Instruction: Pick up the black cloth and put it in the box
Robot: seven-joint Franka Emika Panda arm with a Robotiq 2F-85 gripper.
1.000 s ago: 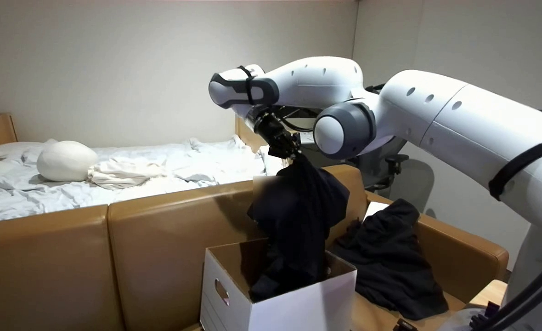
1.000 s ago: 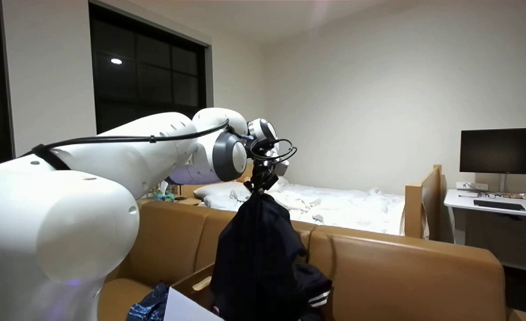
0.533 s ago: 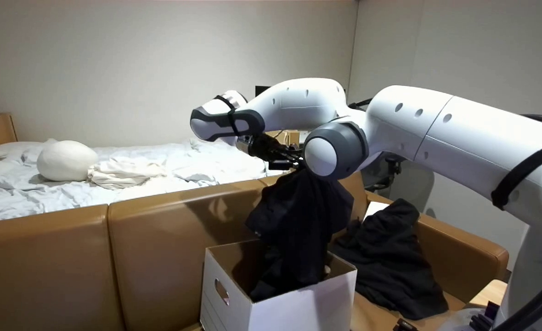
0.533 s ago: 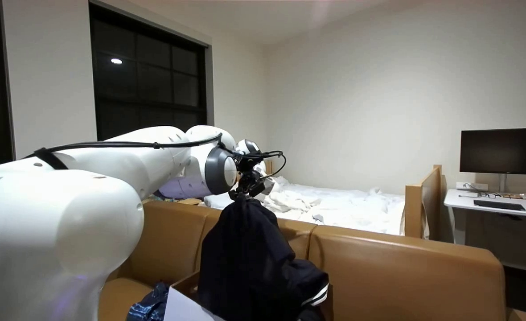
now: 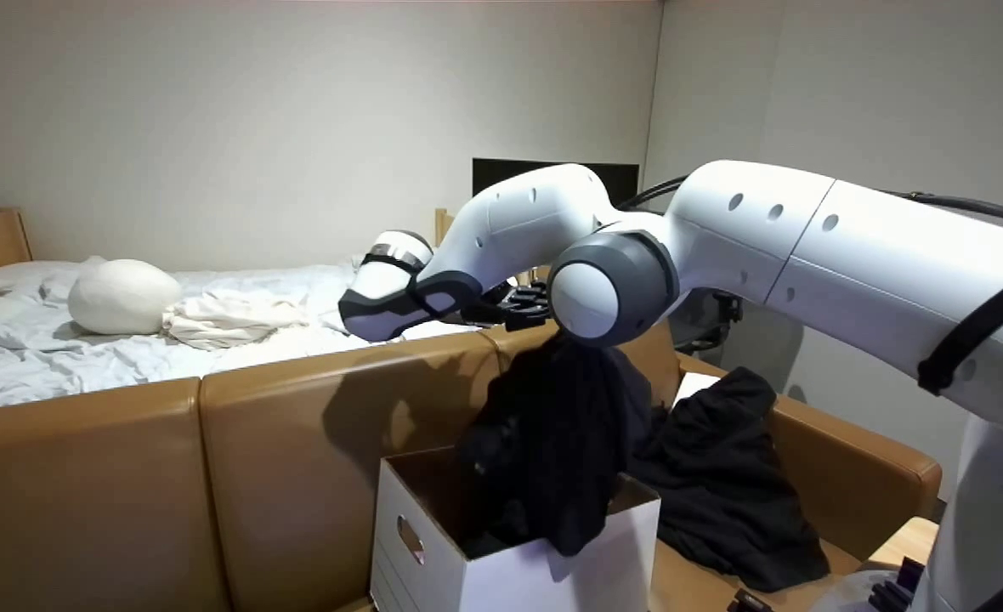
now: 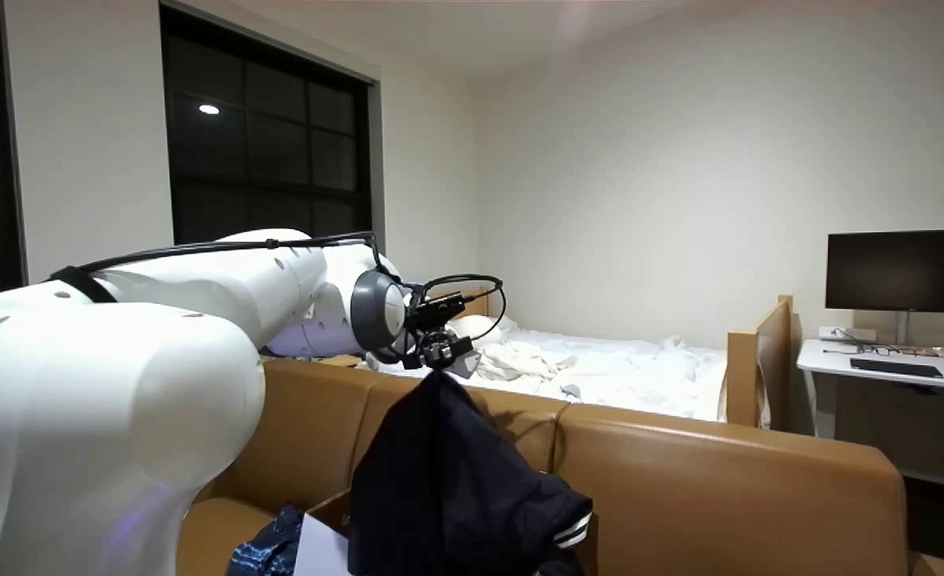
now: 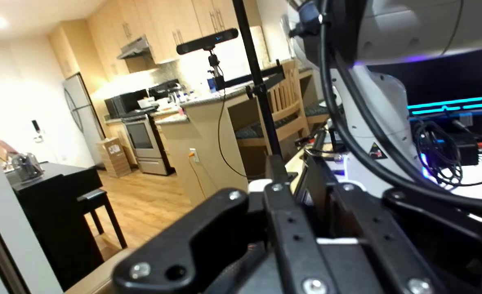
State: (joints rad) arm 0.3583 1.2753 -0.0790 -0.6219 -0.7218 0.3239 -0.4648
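The black cloth [image 5: 565, 433] hangs from my gripper [image 5: 529, 308] over the box [image 5: 552, 574], as both exterior views show. Its lower part is in the white box and one fold lies over the front rim. In an exterior view the cloth [image 6: 448, 488] rises to a peak just under the gripper [image 6: 440, 352]; white stripes show on its edge. In the wrist view my gripper [image 7: 298, 167] has its fingers apart with no cloth visible between them. The cloth seems caught on the gripper's underside; the exact contact is hidden. The box's white wall [image 6: 322, 548] is mostly covered there.
Another black garment [image 5: 731, 484] lies on the brown sofa [image 5: 110, 493] beside the box. A blue patterned cloth [image 6: 268, 548] is by the box. The sofa backrest [image 6: 712, 472] stands behind it, with a bed [image 5: 340, 297] beyond. Cables [image 7: 347, 130] loop along the arm.
The arm has come down and the wrist has turned, so the gripper swings from pointing down to roughly level. The cloth has sunk a little, with a fold now over the box's front rim.
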